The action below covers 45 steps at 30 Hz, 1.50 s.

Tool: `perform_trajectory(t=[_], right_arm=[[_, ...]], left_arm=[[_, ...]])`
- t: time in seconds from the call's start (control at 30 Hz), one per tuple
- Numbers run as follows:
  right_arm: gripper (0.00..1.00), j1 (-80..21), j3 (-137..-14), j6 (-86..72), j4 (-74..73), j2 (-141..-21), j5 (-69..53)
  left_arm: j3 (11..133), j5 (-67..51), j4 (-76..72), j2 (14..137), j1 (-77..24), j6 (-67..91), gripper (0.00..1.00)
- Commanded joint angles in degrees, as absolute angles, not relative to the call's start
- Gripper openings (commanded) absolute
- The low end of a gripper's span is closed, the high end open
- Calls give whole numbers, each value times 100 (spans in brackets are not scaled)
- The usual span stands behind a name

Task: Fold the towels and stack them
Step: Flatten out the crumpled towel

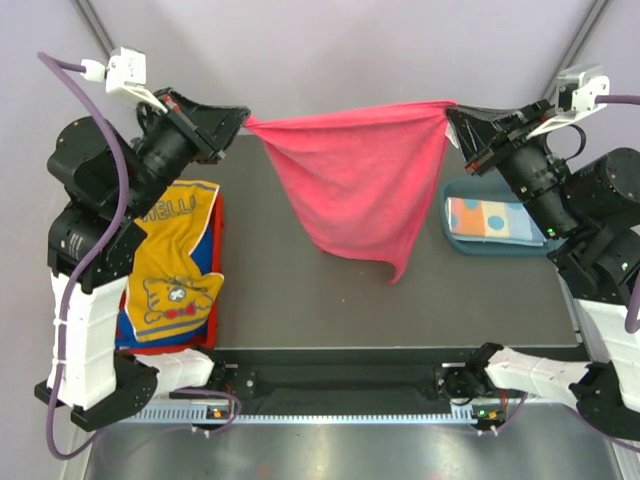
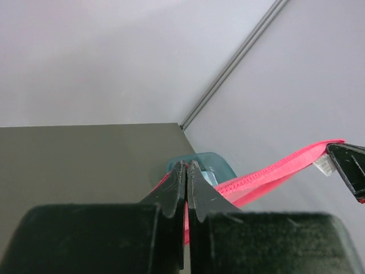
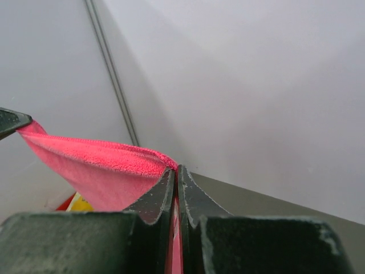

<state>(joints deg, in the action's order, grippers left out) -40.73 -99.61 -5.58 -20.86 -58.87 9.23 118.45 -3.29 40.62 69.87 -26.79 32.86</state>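
Observation:
A hot pink towel hangs stretched in the air above the dark table, its lower corner dangling near the middle. My left gripper is shut on its left top corner, and my right gripper is shut on its right top corner. In the left wrist view the pink hem runs from my left gripper to the right. The right wrist view has the pink towel running left from my right gripper. A yellow "HELLO" towel lies crumpled at the left. A folded light blue dotted towel lies at the right.
The yellow towel lies in a red tray at the left edge. The dotted towel sits in a translucent teal bin at the right; the bin shows behind my left fingers. Grey walls stand behind the table.

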Motion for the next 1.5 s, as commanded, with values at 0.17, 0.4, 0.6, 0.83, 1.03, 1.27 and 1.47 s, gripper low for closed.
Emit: perform_trajectory(t=[0.17,0.4,0.6,0.83,1.03,1.27,1.47], right_arm=[[0,-4052,-10336,-650,-2065,-5555,554],[0,-4052,-10363,-756,-2083,-5511,282],[0,-4043,-10187,-782,-1969,-5414,237],[0,-4025,-9704,-501,-1802,-5878,781],[0,-2727,-9282,-1027,-927,-7019,-636],[0,-1355,-10139,-1582,376,-9594,-1546],[0,-1020,-11678,-1784,483,-11705,-1687]], left_arm=[[12138,-650,3718,6689,-2663,3357,0],[12182,-729,3612,6645,-2654,3375,0],[12103,-598,3542,6583,-2663,3279,0],[11225,-246,2955,6977,-2654,3208,0],[10714,-359,2146,8135,-2191,3243,0],[11939,-1309,1161,10711,-1293,3586,0],[13489,-1512,1011,12646,-1081,3498,0]])
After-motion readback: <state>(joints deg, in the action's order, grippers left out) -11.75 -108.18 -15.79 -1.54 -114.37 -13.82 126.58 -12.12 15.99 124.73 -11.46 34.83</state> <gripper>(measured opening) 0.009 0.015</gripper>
